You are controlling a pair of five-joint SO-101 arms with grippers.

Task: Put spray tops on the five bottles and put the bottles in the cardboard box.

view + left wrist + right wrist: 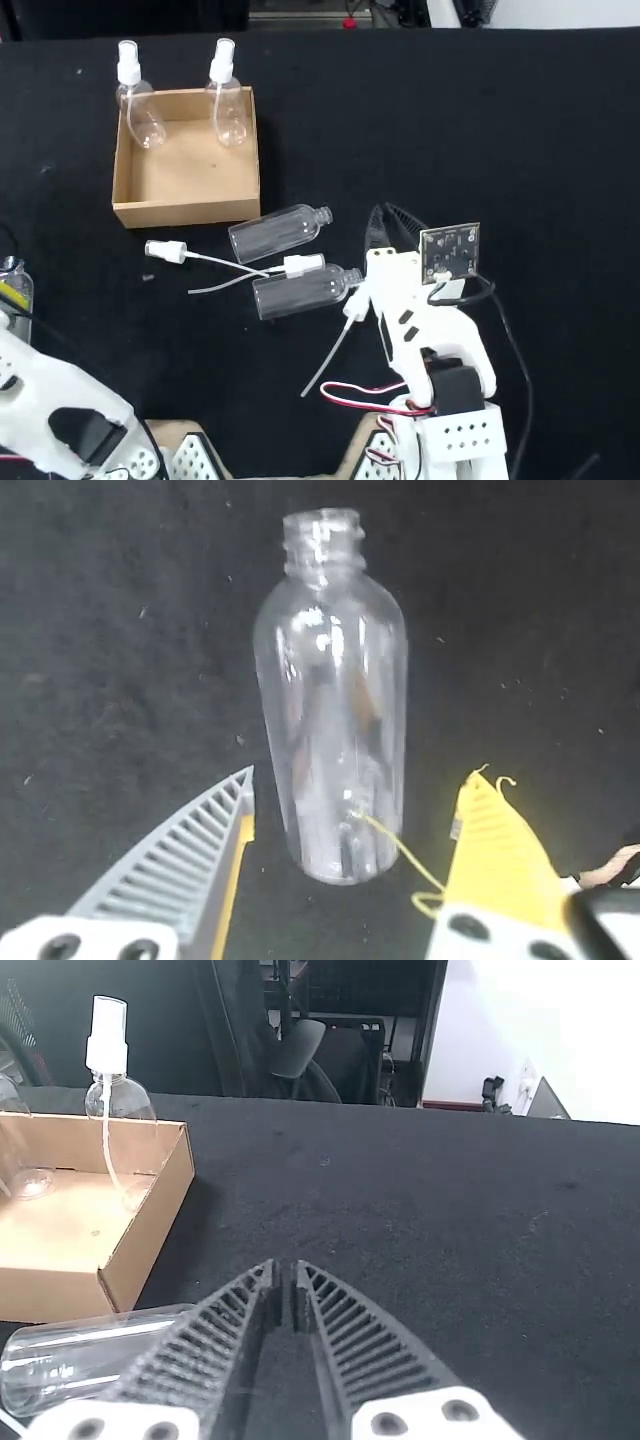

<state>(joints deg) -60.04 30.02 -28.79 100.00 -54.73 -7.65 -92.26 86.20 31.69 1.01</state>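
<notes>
The left arm (55, 425) lies low at the near left corner of the surface (450, 120). The left claw (362, 772) is wide apart. Its grey finger (190, 860) and yellow finger (495, 850) flank the base of an uncapped bottle (335, 680) with a gap on each side, so it clamps nothing. This bottle lies flat on the surface, its long axis in line with the claw and its open neck pointing away from it.

The right arm (430, 330) stands near the front, right of centre, bent forward. The right claw (286, 1270) is almost together, with only a thin slit between its black ribbed fingers, and it holds nothing. It points toward the far edge.

Two more bare bottles lie just in front of the box (185, 212): the far bottle (278, 232) and the near bottle (305, 290). Both necks point right.

Three tops lie loose with their tubes trailing. The left top (165, 250) is in front of the box, the middle top (303, 265) is between the two bottles, and the right top (357, 308) is at the near bottle's neck.

In the box, two capped bottles (140, 105) (228, 100) lean on the far wall, tops above the rim.
</notes>
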